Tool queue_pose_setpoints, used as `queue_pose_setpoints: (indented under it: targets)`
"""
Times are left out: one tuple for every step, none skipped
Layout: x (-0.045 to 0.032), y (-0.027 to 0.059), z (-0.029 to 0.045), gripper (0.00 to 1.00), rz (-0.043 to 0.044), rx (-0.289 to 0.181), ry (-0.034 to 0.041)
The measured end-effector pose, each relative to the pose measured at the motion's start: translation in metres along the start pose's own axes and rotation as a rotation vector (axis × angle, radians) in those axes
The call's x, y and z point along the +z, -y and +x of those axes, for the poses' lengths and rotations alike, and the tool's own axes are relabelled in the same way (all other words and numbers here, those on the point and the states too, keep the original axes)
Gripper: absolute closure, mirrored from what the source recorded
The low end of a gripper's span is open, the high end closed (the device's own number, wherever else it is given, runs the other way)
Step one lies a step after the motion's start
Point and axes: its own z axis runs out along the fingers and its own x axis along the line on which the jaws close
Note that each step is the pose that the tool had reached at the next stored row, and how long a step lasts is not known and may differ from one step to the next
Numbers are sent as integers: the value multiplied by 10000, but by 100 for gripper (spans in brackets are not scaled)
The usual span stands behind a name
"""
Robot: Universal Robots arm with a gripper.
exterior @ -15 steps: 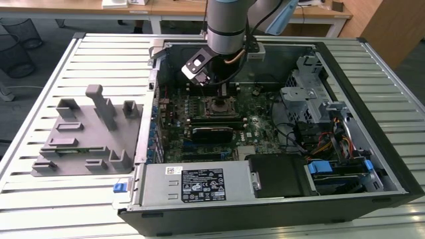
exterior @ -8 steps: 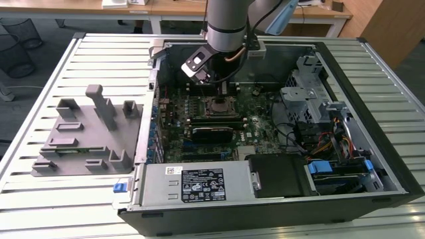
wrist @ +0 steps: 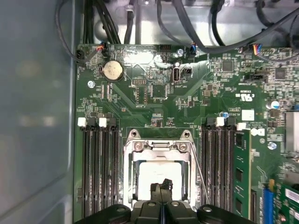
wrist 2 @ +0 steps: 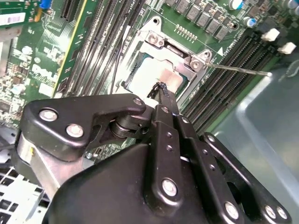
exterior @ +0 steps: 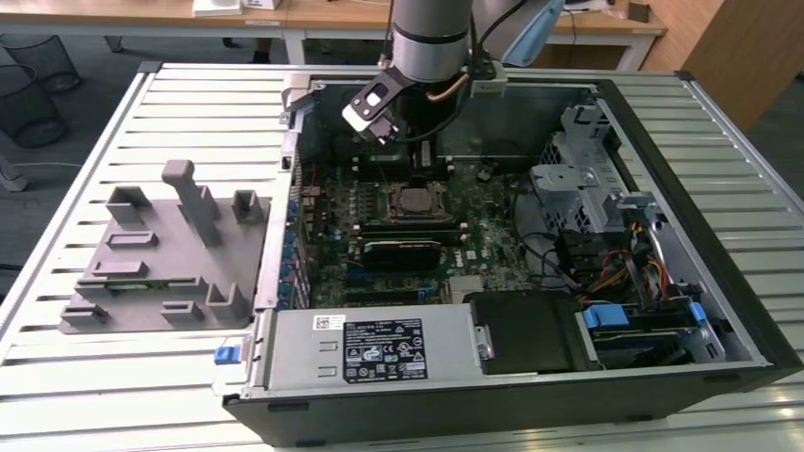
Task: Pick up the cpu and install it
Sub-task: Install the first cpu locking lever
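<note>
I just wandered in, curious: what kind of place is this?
Likely a robotics lab or workshop: an opened computer case lies on a slatted metal table beside a grey parts fixture, with office desks behind.

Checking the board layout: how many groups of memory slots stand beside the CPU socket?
2. One slot group runs along one side of the socket frame; the other slot group along the opposite side. The tool may hide more.

cpu (wrist: 148, 173) in socket frame (wrist: 161, 145), memory slots (wrist: 96, 163) on both sides, fingers (wrist: 156, 191) over cpu
</note>
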Motion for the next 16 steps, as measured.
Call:
queue_pose_setpoints:
  targets:
    - [-23, 0, 0, 89, 1, 0, 1]
    - [-46, -1, 0, 89, 0, 0, 0]
    - [-66, -1, 0, 89, 0, 0, -1]
    - [-86, -1, -1, 89, 0, 0, -1]
    - [-106, -2, -1, 89, 0, 0, -1]
    - [-130, -2, -1, 89, -1, 0, -1]
    - [-151, -2, -1, 89, 0, 0, 0]
    - [-173, -2, -1, 89, 1, 0, 1]
    - [-192, -3, -1, 89, 0, 0, -1]
    - [-212, -3, -2, 89, 0, 1, -1]
    - [-230, -3, -2, 89, 0, 0, 0]
    - [-248, -3, -2, 89, 0, 0, 0]
    - [-267, -4, -2, 89, 0, 0, 0]
    - [-285, -4, -2, 89, 0, 0, 0]
    - [-304, -4, -2, 89, 0, 0, -1]
    - [-326, -5, -2, 89, 0, 0, 0]
